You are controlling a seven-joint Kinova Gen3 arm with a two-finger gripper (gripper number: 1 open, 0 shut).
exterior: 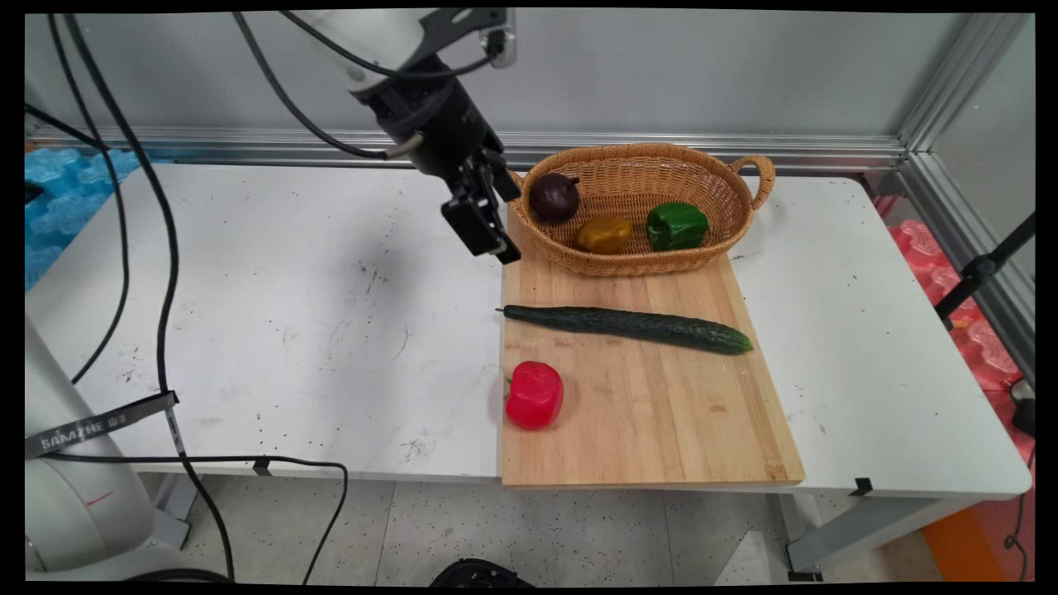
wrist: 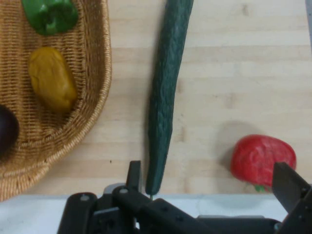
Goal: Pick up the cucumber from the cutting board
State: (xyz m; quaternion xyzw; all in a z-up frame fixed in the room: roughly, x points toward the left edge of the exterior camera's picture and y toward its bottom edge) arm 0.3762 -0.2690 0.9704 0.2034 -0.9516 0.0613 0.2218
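My gripper (exterior: 493, 241) (wrist: 212, 183) is open with nothing between its fingers, held above the left rim of the wooden cutting board (exterior: 661, 413) (wrist: 234, 73). It hangs just left of the wicker basket (exterior: 653, 157) (wrist: 100, 73). Nearest below it is the stem end of a long dark green cucumber (exterior: 628, 328) (wrist: 165, 92) lying across the board. A red bell pepper (exterior: 534, 395) (wrist: 262, 158) sits at the board's near left edge. The basket holds a dark purple round fruit (exterior: 554, 197) (wrist: 7, 129), a yellow-brown potato (exterior: 603, 235) (wrist: 51, 78) and a green bell pepper (exterior: 676, 226) (wrist: 49, 14).
Black cables (exterior: 165, 248) hang over the table's left side. Blue foam (exterior: 66, 190) lies past the left edge, red foam (exterior: 984, 330) and a black stand leg (exterior: 984, 268) past the right edge. A metal rail and wall run behind the table.
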